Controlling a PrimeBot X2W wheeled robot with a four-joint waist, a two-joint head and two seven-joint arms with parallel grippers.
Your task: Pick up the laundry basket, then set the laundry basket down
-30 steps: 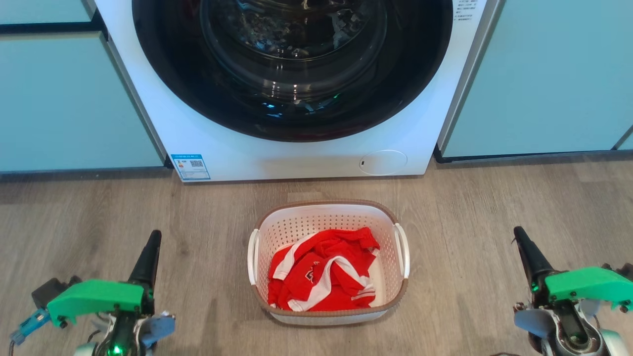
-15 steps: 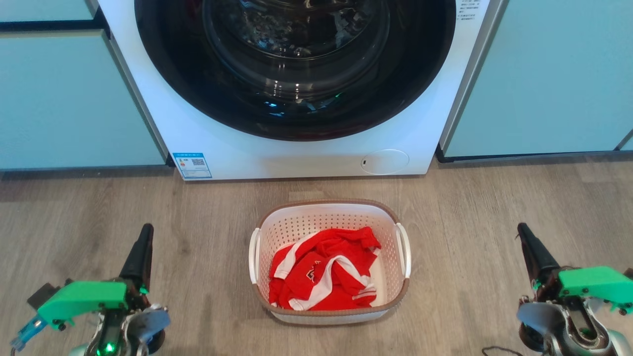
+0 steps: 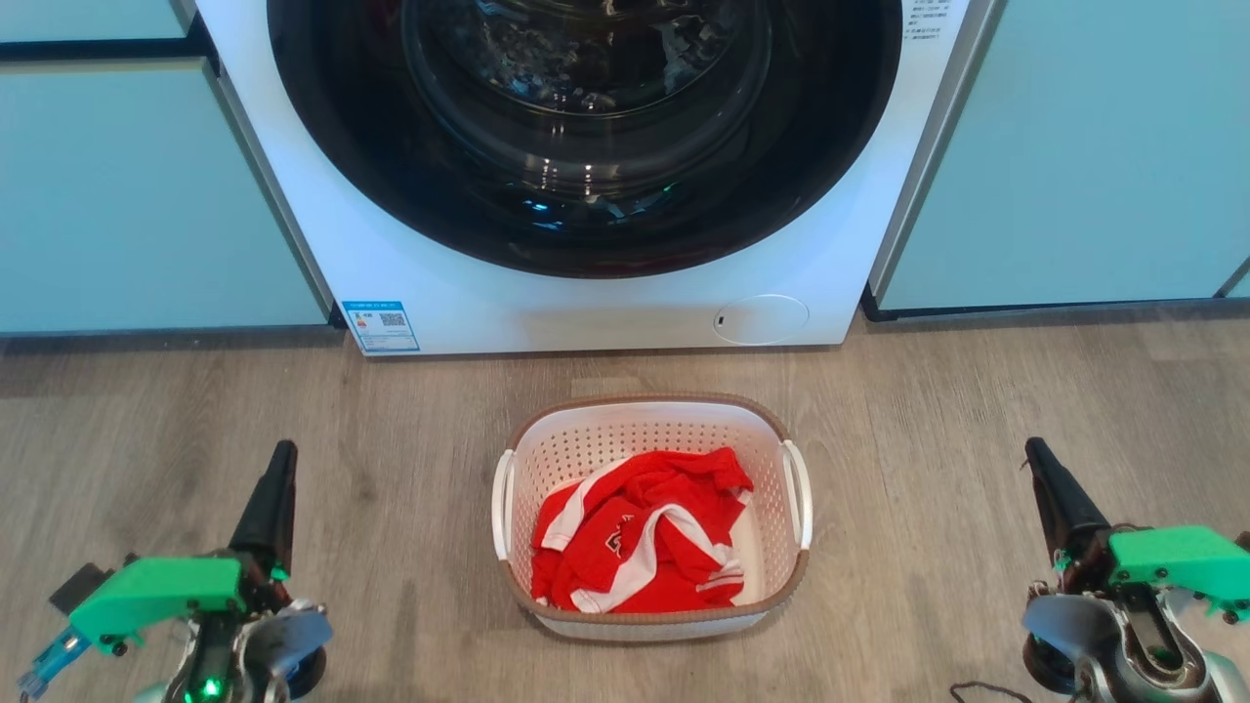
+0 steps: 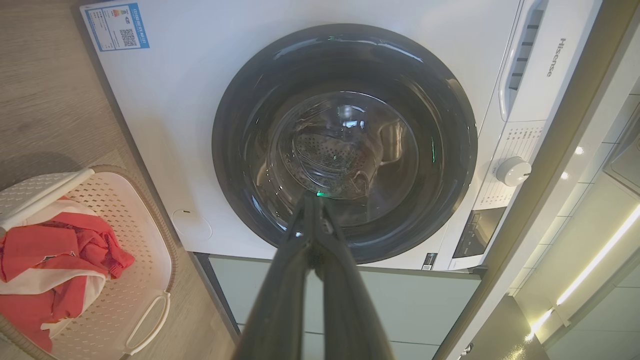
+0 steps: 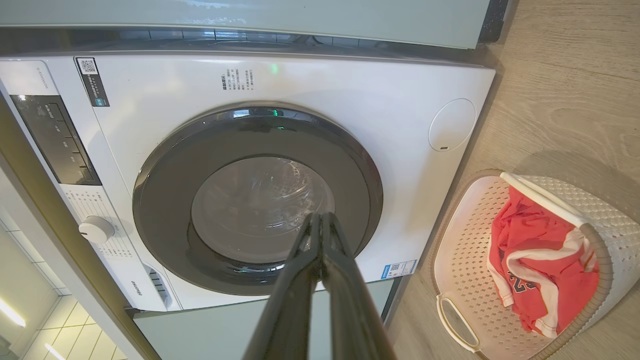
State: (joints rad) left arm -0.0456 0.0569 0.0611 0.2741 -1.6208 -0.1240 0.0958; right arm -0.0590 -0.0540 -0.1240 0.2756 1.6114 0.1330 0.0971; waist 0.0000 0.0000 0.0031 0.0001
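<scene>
The left gripper point(image 3: 281, 459) has its long dark fingers pressed together and holds nothing. It sits over bare grey wood-look floor point(image 3: 391, 459), well apart from the basket's left handle. The small white perforated plastic laundry basket point(image 3: 649, 402), with a brown woven-look rim, stands on the floor between both grippers, near the white front-loading washing machine point(image 3: 586, 312). A red-and-white garment point(image 3: 635, 537) lies inside. The right gripper point(image 3: 1037, 459) is closed and empty, with open floor between it and the right handle.
</scene>
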